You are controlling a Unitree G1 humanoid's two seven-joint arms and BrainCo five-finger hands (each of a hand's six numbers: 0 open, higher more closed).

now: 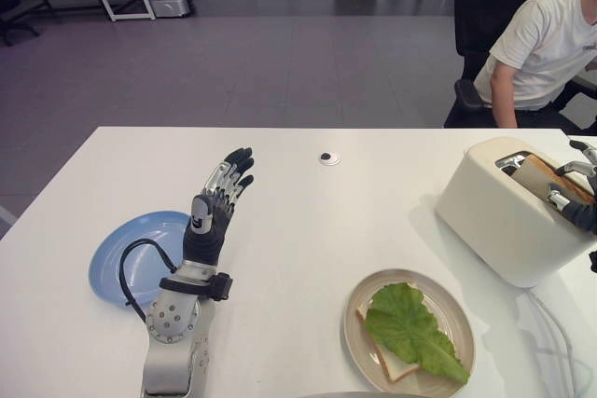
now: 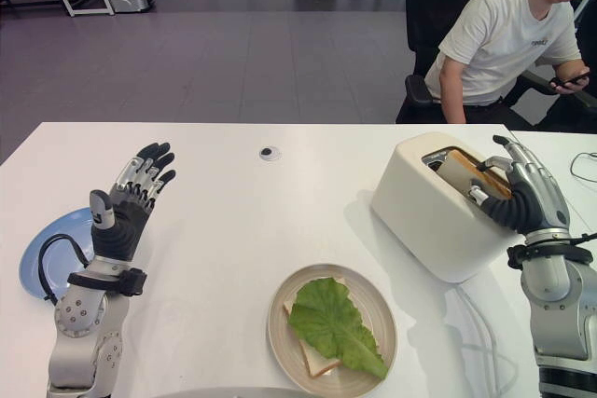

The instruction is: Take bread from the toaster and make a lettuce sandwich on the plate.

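At lower centre I see the plate (image 2: 375,297) carrying a bread slice (image 2: 312,362), mostly hidden under a lettuce leaf (image 2: 331,328). A grey curved rim (image 2: 215,392) is cut off by the bottom edge; I cannot identify it. At lower left, the left hand (image 2: 126,210) stands with fingers spread, holding nothing. Its arm covers part of a blue plate (image 2: 56,226). Open table (image 2: 233,230) lies between that hand and the plate. At right, the right hand (image 2: 524,195) curls on the toast (image 2: 459,174) standing in the toaster (image 2: 424,221) slot. A small round disc (image 2: 270,152) sits near the far edge.
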